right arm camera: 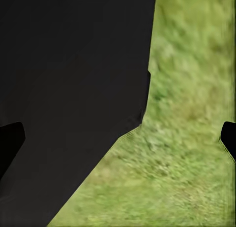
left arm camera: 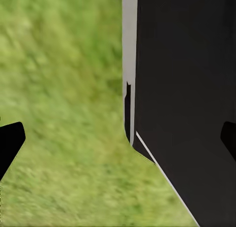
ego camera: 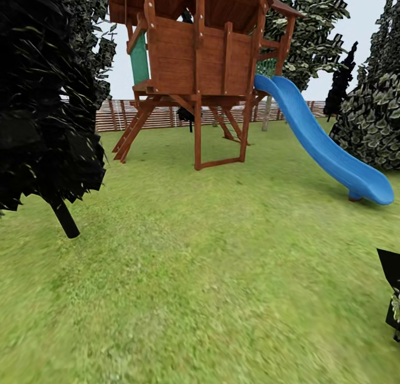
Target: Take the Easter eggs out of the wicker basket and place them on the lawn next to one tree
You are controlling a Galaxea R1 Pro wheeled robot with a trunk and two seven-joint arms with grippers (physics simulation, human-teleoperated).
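I am driving across the lawn (ego camera: 211, 273), a wooden playhouse (ego camera: 194, 56) with a blue slide (ego camera: 328, 151) upper centre. Both wrist views look down on grass: left tool (left arm camera: 118, 138) and right tool (right arm camera: 118, 138) spread apart, empty. Next I must find the basket.

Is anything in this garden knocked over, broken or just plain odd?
Nothing stands out. The wooden play tower stands upright on the lawn with its blue slide running down to the grass, and the fence behind looks whole. Only the near-black cypress at the left leans a little on its thin trunk.
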